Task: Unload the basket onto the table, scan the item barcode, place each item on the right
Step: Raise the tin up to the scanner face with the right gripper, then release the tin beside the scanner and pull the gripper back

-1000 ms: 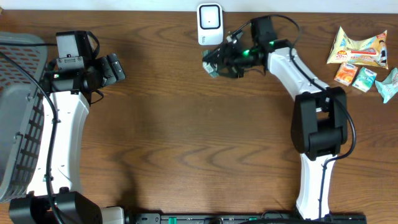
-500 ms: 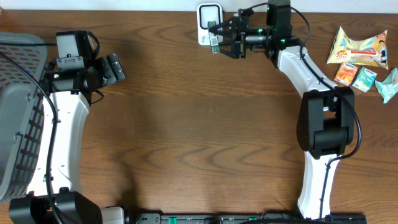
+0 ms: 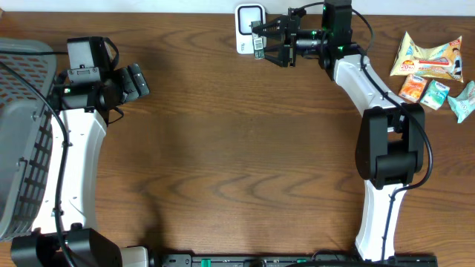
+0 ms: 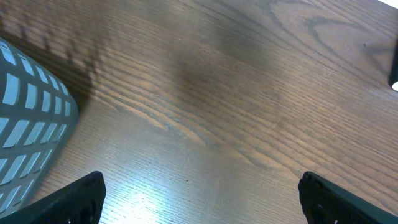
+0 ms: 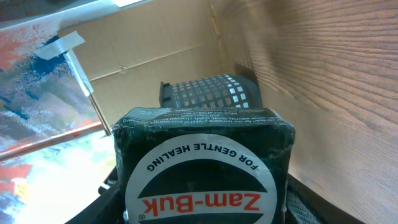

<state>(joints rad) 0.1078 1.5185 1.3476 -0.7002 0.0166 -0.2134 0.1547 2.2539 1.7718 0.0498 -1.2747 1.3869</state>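
Observation:
The item is a dark green Zam-Buk box (image 5: 202, 162) with a round white label, its print upside down in the right wrist view. My right gripper (image 5: 202, 208) is shut on its two sides. Overhead, the right gripper (image 3: 264, 41) holds the box (image 3: 257, 47) in the air, over the lower right part of the white barcode scanner (image 3: 250, 22) at the table's far edge. A barcode strip shows on the box's narrow side that faces up, over the scanner. My left gripper (image 3: 139, 80) stands open and holds nothing at the far left; its fingertips (image 4: 78, 199) hover over bare wood.
A grey mesh basket (image 3: 18, 133) stands at the left edge, close to the left arm; its wall also shows as the basket (image 4: 28, 124) in the left wrist view. Several snack packets (image 3: 429, 58) lie at the far right.
The right arm has lifted the box and carried it toward the far edge, up over the scanner, with only a small shift in the last half second. The left arm has not moved.

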